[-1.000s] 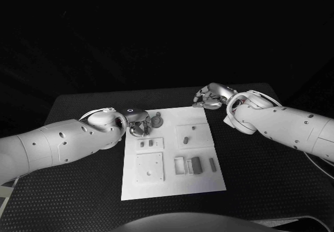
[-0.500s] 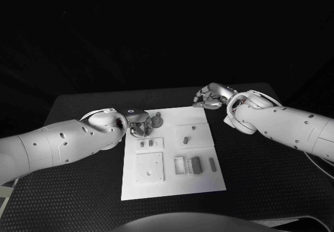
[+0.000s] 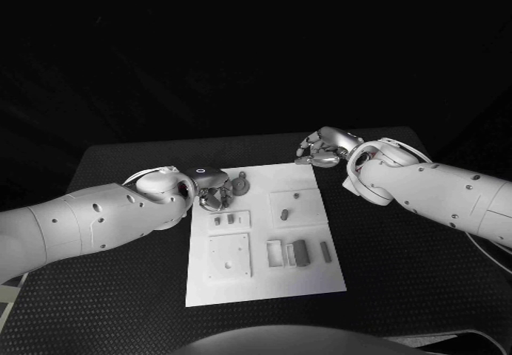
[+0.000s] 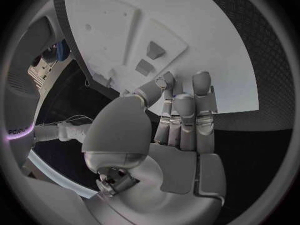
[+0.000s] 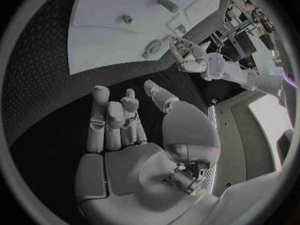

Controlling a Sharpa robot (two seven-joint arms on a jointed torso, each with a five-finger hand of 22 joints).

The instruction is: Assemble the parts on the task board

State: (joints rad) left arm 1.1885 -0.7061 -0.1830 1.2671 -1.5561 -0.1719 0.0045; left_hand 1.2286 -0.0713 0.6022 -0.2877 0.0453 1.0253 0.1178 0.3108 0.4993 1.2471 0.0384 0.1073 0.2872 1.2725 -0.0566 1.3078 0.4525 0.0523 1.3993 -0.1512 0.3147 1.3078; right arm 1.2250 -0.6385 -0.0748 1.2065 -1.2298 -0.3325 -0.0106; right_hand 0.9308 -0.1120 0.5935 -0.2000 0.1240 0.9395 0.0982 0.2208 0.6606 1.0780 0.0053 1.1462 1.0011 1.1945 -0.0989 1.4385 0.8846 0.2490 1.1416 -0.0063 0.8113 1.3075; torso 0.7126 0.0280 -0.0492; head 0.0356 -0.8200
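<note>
Several small grey parts [image 3: 300,252] on white task board [image 3: 309,277]; left hand nearly closed, right hand empty, fingers apart.

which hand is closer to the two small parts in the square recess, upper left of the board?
Left. The left hand hovers just beyond the two small parts; the right hand sits off the task board at its far right corner.

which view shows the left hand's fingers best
The left wrist view: the left hand has its fingers curled at the task board's edge. The head view shows it small; the right wrist view, far off.
</note>
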